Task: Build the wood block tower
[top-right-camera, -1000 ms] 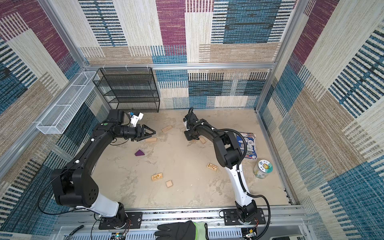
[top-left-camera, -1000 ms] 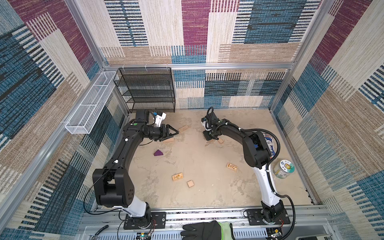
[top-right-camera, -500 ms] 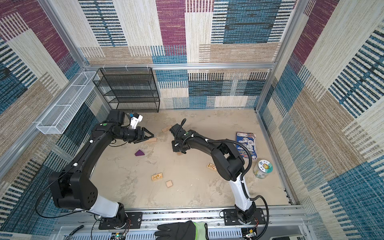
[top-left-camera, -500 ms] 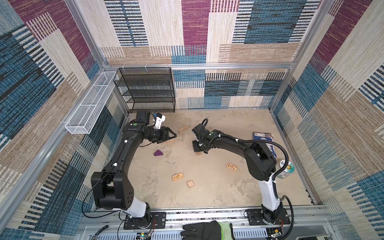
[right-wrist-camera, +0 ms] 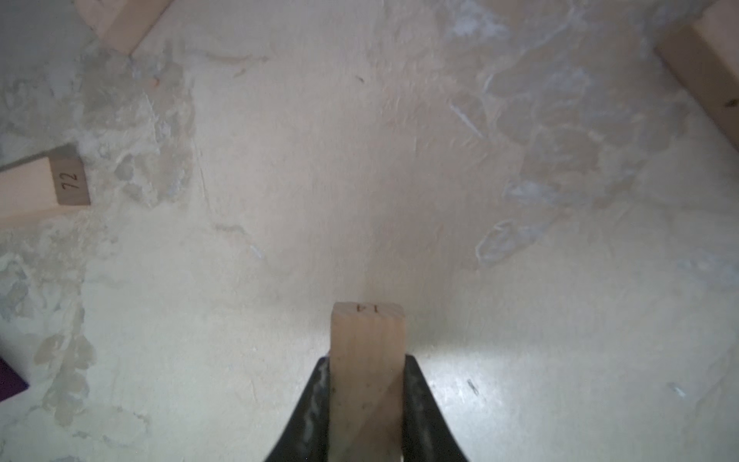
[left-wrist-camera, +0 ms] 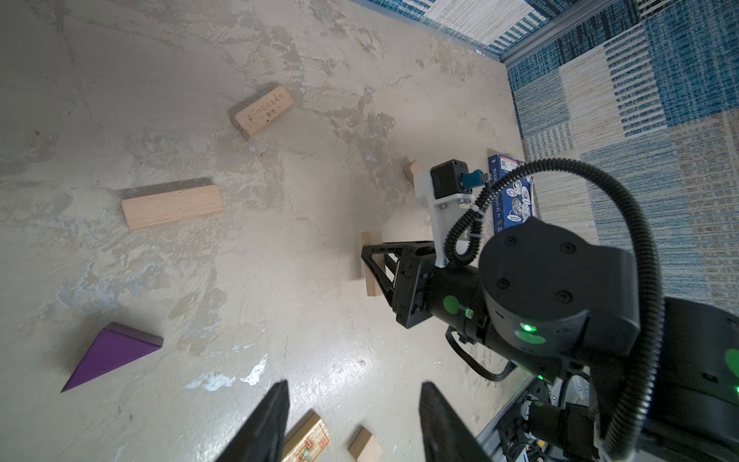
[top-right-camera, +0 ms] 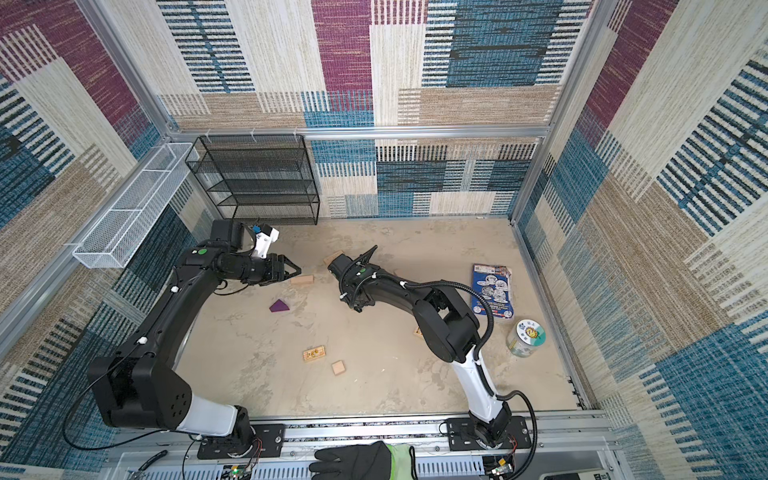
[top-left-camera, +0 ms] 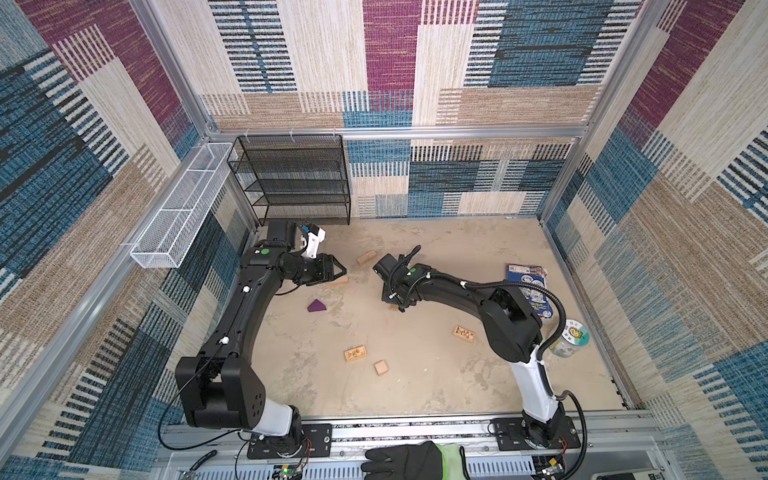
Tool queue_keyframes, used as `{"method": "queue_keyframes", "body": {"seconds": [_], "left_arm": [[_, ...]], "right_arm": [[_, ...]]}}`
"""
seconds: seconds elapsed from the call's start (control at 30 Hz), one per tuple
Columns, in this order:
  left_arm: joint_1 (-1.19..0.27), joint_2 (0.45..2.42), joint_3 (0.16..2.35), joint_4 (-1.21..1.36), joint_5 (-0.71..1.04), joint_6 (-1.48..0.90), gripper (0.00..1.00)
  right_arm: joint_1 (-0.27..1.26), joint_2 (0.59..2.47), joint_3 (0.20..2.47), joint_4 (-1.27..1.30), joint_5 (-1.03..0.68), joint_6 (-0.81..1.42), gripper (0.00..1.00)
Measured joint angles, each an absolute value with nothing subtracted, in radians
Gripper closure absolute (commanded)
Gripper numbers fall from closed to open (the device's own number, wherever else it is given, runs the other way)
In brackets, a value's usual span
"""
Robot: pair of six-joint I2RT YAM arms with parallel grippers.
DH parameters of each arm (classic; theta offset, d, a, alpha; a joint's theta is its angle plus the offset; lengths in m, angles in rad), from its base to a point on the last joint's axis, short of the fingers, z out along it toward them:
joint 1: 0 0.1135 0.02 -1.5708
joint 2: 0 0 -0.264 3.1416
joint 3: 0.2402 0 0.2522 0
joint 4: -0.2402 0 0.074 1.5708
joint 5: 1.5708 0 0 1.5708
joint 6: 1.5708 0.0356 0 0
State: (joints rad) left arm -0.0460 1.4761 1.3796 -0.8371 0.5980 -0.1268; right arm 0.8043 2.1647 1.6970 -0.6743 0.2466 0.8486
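My right gripper [right-wrist-camera: 367, 360] is shut on a pale wood block [right-wrist-camera: 366, 340] that sticks out past the fingertips, low over the floor mid-table [top-left-camera: 392, 306]. My left gripper [left-wrist-camera: 354, 386] is open and empty, hovering by a plain brick [top-left-camera: 343, 280]. Loose blocks lie scattered: a brick [top-left-camera: 365, 257] at the back, two printed bricks [top-left-camera: 355, 354] [top-left-camera: 463, 333], a cube [top-left-camera: 381, 367] and the purple wedge [top-left-camera: 316, 306]. No tower shows in any view.
A black mesh rack [top-left-camera: 291, 178] stands at the back left, with a white wire basket [top-left-camera: 183, 208] on the left wall. At the right lie a blue booklet [top-left-camera: 528, 286] and a lidded jar [top-left-camera: 571, 338]. An empty glove [top-left-camera: 411, 461] rests at the front rail.
My right gripper has swung left and toward the front with its block. The left gripper has drawn back a little and its jaws have narrowed slightly.
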Motion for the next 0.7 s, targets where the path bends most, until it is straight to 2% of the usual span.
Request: {"method": "queue_keyframes", "body": {"seconds": [0.53, 0.7], "left_arm": [[-0.037, 1.492, 1.373, -0.838, 0.545, -0.123, 0.43], [-0.033, 1.526, 1.374, -0.838, 0.552, -0.124, 0.43]], "right_arm": [[0.821, 2.265, 1.767, -0.677, 0.281, 0.83, 1.0], [0.825, 2.265, 1.761, -0.676, 0.3, 0.813, 0.95]]}}
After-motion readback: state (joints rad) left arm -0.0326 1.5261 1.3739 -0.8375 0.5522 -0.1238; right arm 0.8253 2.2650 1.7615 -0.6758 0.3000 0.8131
